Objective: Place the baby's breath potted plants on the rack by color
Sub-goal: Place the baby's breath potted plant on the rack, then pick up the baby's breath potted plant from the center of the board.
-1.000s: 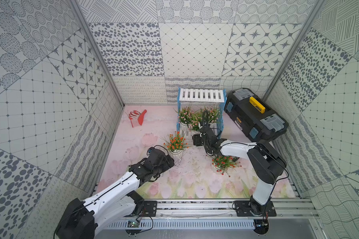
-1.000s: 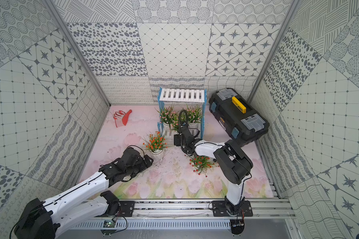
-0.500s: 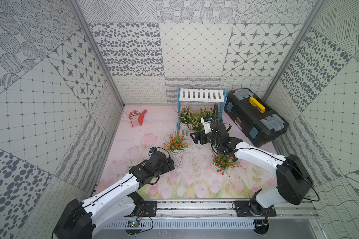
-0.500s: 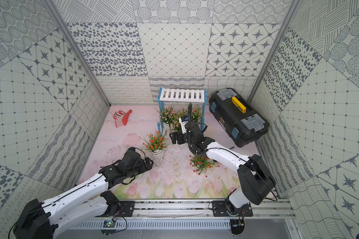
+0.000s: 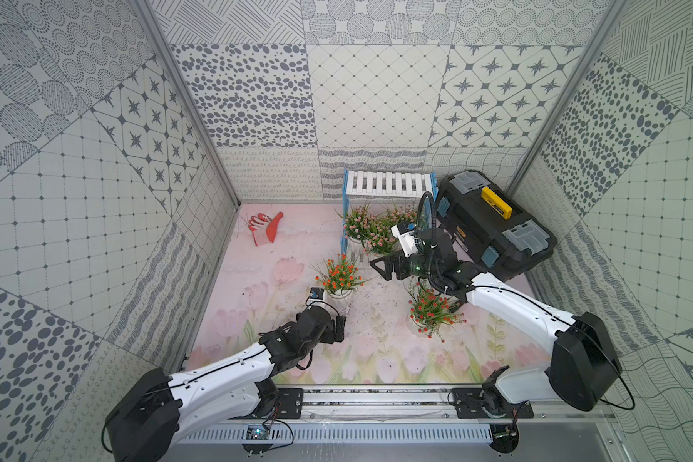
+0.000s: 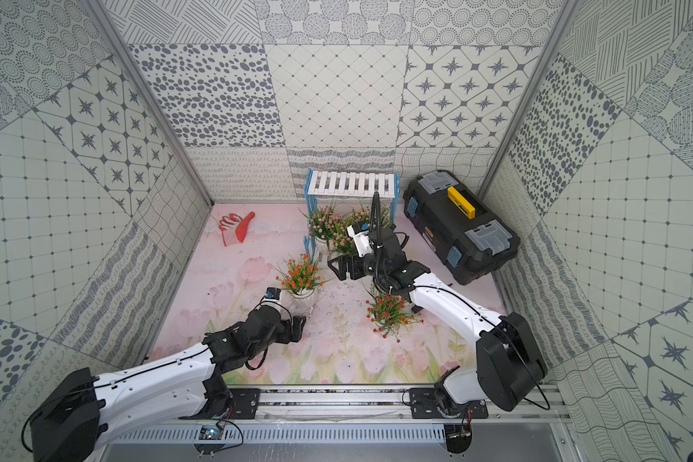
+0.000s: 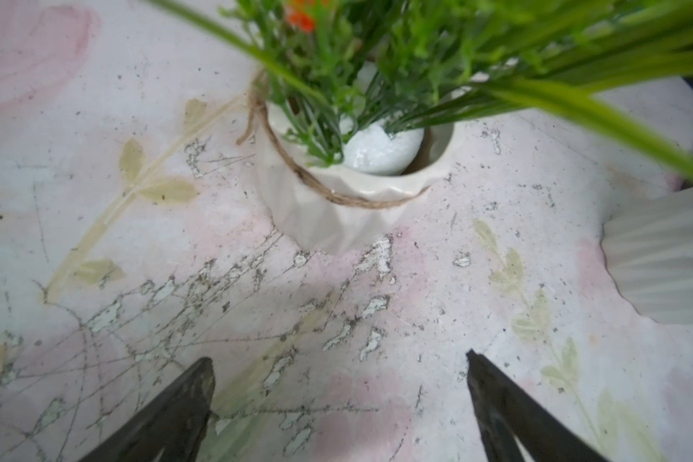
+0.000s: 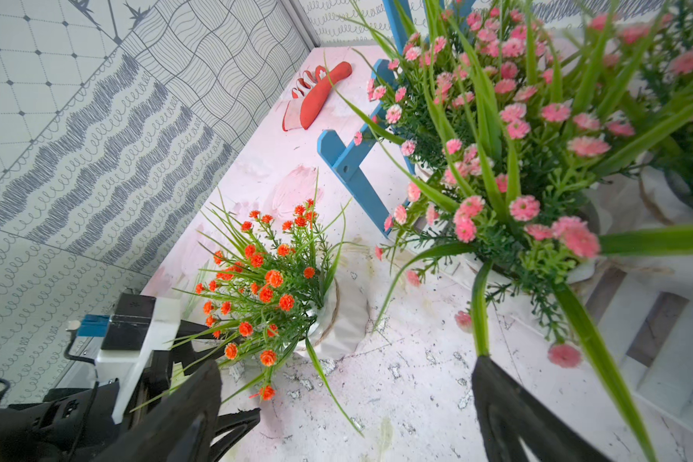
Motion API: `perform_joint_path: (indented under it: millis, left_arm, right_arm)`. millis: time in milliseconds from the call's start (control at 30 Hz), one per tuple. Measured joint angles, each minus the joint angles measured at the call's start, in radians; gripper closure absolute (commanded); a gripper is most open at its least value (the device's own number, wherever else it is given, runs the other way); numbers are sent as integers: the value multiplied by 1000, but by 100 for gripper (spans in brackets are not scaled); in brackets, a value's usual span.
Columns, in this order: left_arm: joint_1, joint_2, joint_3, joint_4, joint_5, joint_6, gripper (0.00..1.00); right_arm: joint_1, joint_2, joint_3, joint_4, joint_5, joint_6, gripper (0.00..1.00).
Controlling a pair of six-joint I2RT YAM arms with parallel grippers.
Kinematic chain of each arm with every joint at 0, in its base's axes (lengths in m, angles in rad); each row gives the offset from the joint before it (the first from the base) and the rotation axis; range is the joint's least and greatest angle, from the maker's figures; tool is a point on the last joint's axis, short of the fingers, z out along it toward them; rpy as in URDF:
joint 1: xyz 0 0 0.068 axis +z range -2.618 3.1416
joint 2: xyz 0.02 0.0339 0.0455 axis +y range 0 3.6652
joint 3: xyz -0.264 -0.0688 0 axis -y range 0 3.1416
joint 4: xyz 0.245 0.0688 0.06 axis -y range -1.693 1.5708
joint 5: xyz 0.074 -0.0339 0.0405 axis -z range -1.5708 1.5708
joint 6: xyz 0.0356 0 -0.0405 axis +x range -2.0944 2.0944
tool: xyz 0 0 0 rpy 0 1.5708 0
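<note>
Two orange plants (image 5: 340, 275) stand on the surface (image 5: 233, 296) — one just ahead of your left tool (image 7: 339, 357), one beside your right arm (image 5: 513, 304) — while three pink plants (image 5: 356, 225) crowd the lower shelf of the rack (image 5: 389, 185). Your right tool (image 8: 345, 362), like the left, gapes empty; open room lies along the front edge

Overhead stereo pair; wrist views share orange plant (image 8: 265, 288)

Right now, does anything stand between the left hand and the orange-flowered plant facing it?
Nothing visible: in the left wrist view only bare mat lies between the open left hand and that plant's white pot.
</note>
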Motion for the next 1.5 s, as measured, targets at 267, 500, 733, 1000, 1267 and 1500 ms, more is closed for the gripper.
perform_joint_path:
  millis: [267,500,733,1000,1267,1500]
  left_arm:
    - [-12,135,-22,241,-29,134,1]
    - [-13,267,-21,430,-74,210,1]
    - [-11,377,-14,584,-138,243,1]
    - [8,469,-10,719,-180,262,1]
    - [68,484,2,809,-171,286,1]
    - [116,518,52,827,-127,299,2]
  right_arm:
    - [-46,-76,3,-11,-70,0,2]
    - [-68,-108,-3,3,-109,-2,2]
    - [-78,-135,-15,10,-135,-15,2]
    - [-87,-144,-32,20,-153,-23,2]
    - [-87,-145,-60,29,-162,-23,2]
    - [-87,-145,-60,34,-163,-23,2]
